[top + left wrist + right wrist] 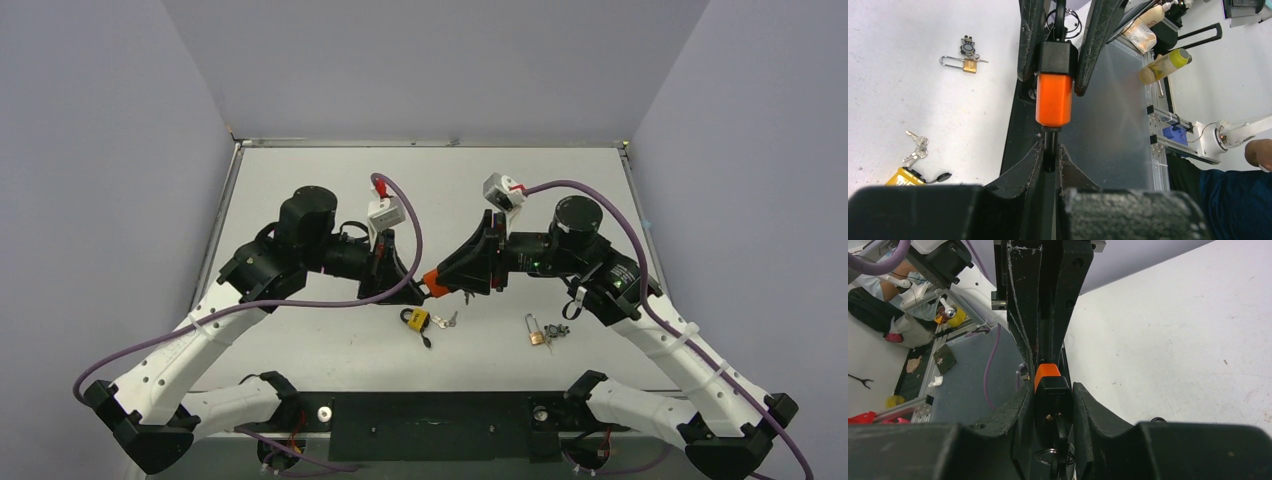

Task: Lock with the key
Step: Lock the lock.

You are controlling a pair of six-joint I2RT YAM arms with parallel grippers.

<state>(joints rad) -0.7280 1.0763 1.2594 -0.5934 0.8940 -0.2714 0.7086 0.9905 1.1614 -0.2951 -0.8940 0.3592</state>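
Plain grey walls (430, 60) enclose the white bench (330, 180) on three sides. Over its middle, the left gripper (1049, 160) is clamped tight on the thin black shackle of the orange-bodied padlock (1053, 100). The right gripper (1053, 390) pinches the black cap (1052, 402) at the padlock's other end. Toward the near edge lie a yellow padlock with keys (415, 320) and, further right, a small brass padlock (535, 335).

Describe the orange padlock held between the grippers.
The orange padlock is a smooth, plastic-looking orange block with a black cap at one end and a wire ring beyond it. It is held off the table, its dark shackle pinched by the left gripper; the right gripper clamps the black end.
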